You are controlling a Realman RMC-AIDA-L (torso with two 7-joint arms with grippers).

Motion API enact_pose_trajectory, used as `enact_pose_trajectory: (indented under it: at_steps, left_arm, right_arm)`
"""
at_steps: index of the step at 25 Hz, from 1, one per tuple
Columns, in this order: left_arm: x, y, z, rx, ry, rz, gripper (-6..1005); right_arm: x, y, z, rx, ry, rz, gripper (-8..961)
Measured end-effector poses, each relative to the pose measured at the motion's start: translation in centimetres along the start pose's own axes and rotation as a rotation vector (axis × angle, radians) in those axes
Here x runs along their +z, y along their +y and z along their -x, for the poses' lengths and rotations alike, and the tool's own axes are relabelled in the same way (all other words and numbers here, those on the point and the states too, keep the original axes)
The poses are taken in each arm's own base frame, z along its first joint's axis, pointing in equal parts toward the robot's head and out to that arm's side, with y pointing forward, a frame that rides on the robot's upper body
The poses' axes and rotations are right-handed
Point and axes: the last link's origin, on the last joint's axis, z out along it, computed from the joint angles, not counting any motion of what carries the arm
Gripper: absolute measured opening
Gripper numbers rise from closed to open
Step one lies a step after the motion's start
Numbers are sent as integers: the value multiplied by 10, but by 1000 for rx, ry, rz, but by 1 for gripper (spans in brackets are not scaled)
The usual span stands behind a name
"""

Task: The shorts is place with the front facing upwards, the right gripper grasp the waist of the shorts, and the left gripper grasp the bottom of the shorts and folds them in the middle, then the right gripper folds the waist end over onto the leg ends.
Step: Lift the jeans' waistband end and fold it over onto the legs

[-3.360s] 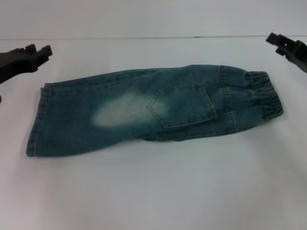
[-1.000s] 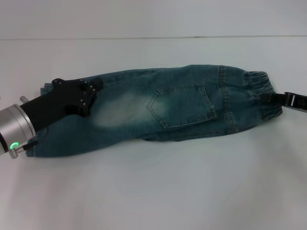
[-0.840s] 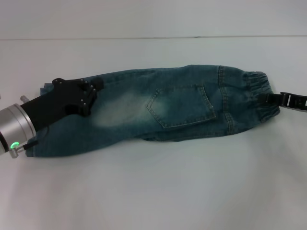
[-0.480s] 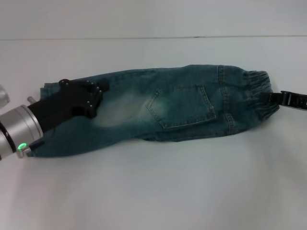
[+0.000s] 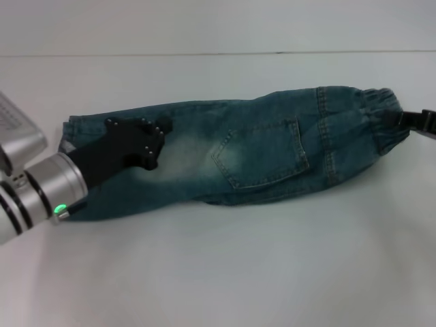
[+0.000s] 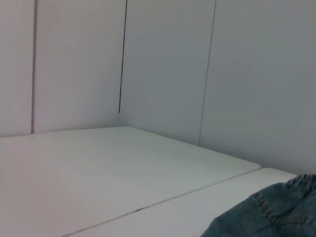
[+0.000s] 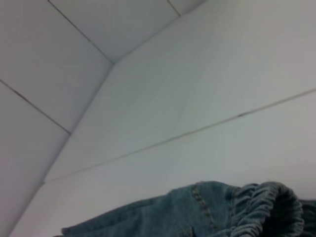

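Note:
The blue-green denim shorts lie folded lengthwise across the white table, pocket side up. The puckered waist is at the far right and raised a little off the table. My right gripper is shut on it at the picture's right edge. The leg ends lie at the left. My left gripper rests on top of the leg fabric near the pale faded patch. The right wrist view shows the gathered waist up close. A corner of denim shows in the left wrist view.
The white table stretches out on all sides of the shorts. A pale wall rises behind the table's far edge. The silver left forearm crosses the table's left front.
The waist has lifted and moved right with the right gripper, and the whole shorts have slid right. The left gripper has also moved right over the leg fabric.

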Motion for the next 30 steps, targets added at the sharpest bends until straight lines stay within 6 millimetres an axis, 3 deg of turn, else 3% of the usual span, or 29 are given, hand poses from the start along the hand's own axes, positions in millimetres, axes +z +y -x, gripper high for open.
enact_pose_trajectory:
  at_steps: [9, 17, 21, 30]
  left_arm:
    - [23, 11, 24, 55, -13, -140, 1]
    - [42, 31, 21, 87, 10, -109, 1]
    - [47, 41, 17, 85, 37, -67, 1]
    - [50, 58, 18, 67, 54, -6, 1]
  right_arm:
    - [-18, 30, 18, -27, -38, 168, 66]
    - [-25, 72, 47, -102, -71, 361, 63]
    - [-12, 102, 69, -157, -73, 467, 63]
    - [51, 161, 97, -293, 33, 527, 62]
